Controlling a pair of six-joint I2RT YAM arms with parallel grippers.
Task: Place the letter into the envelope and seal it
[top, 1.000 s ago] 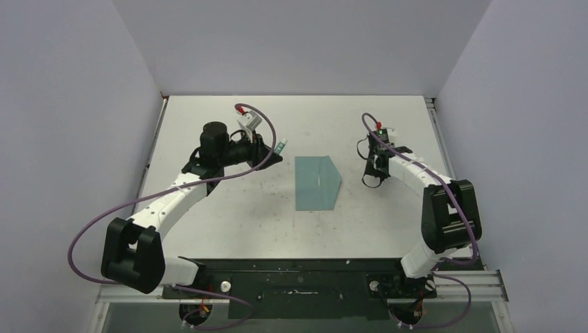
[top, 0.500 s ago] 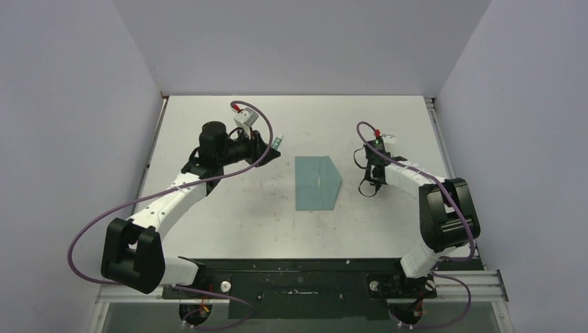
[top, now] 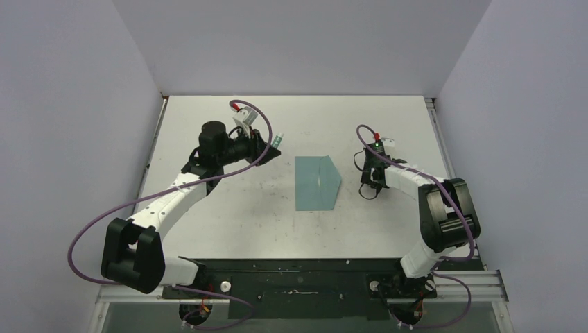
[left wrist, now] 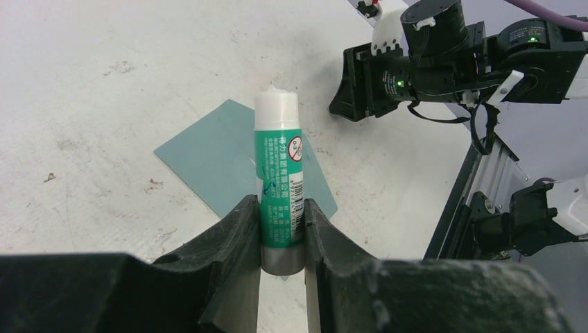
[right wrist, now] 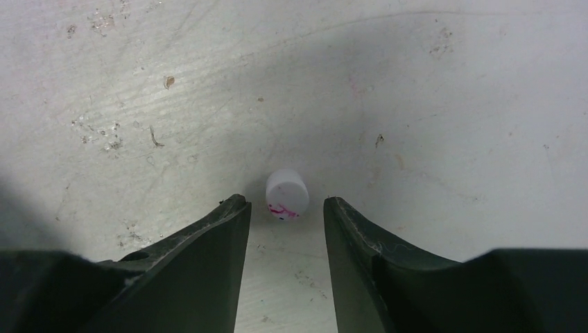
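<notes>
The teal envelope (top: 315, 182) lies flat mid-table, its flap pointing right; it also shows in the left wrist view as the envelope (left wrist: 215, 156). The letter is out of view. My left gripper (top: 272, 147) hovers left of the envelope, shut on a green-and-white glue tube (left wrist: 279, 187) whose bare white tip points up and toward the back of the table; the jaws (left wrist: 281, 208) press both of its sides. My right gripper (top: 367, 189) is down at the table right of the envelope. It stands open (right wrist: 286, 205), and a small white cap (right wrist: 286, 195) with pink marks sits free on the table between the fingertips.
The grey table (top: 229, 208) is scuffed and walled on three sides. A metal rail (top: 437, 132) runs along its right edge. The right arm's wrist (left wrist: 416, 69) rises beyond the envelope in the left wrist view.
The right gripper slid a little toward the envelope and its jaws opened, leaving the white cap on the table. The left gripper with the glue tube has barely moved.
</notes>
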